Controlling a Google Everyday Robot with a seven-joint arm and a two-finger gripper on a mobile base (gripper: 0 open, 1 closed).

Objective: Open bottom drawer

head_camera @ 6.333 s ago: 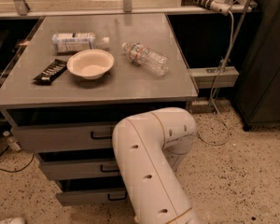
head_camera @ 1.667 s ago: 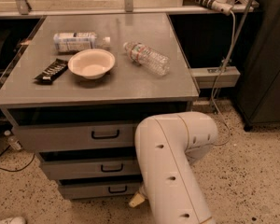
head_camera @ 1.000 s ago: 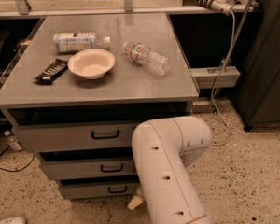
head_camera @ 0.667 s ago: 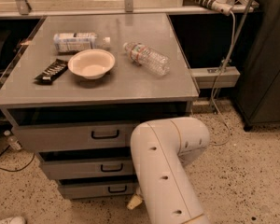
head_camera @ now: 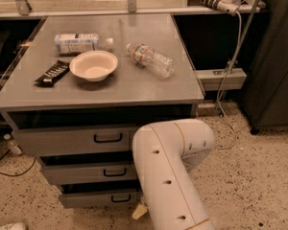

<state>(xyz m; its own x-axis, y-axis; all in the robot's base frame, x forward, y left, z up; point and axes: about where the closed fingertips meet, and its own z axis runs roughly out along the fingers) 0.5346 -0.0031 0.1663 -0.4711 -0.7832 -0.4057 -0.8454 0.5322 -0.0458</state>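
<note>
Overall: a grey cabinet [head_camera: 134, 87] stood on a speckled floor [head_camera: 259, 176], with a white robot arm [head_camera: 168, 176] bent in front of its right half.
Floor: open ground lay to the right of the cabinet and before the drawers on the left.
Dark unit [head_camera: 273, 71]: it stood at the far right, well apart from the cabinet, with a strip of floor between them.
Arm: its elbow sat beside the cabinet's front right corner, and the lower link covered the right ends of all three drawers.
Cabinet top: the front and right edges were bare; the load lay toward the back and left.
Top drawer [head_camera: 62, 140]: tallest front, black handle near its middle.
Middle drawer [head_camera: 77, 172]: it sat just beneath, with a dark slit above it.
Bottom drawer [head_camera: 93, 198]: lowest and shallowest, just above the floor; its small black handle [head_camera: 120, 198] lay just left of the arm.
Clear bottle [head_camera: 151, 60]: it lay on its side, nearest the right edge.
White bottle [head_camera: 81, 42]: it lay on its side at the back left.
Bowl [head_camera: 93, 65]: upright, between the two bottles and nearer the front.
Dark wrapper [head_camera: 53, 73]: it lay flat, just left of the bowl.
Gripper [head_camera: 139, 211]: only a cream tip showed under the arm, low by the bottom drawer's right end, near its handle; whether it was open or closed could not be told.
</note>
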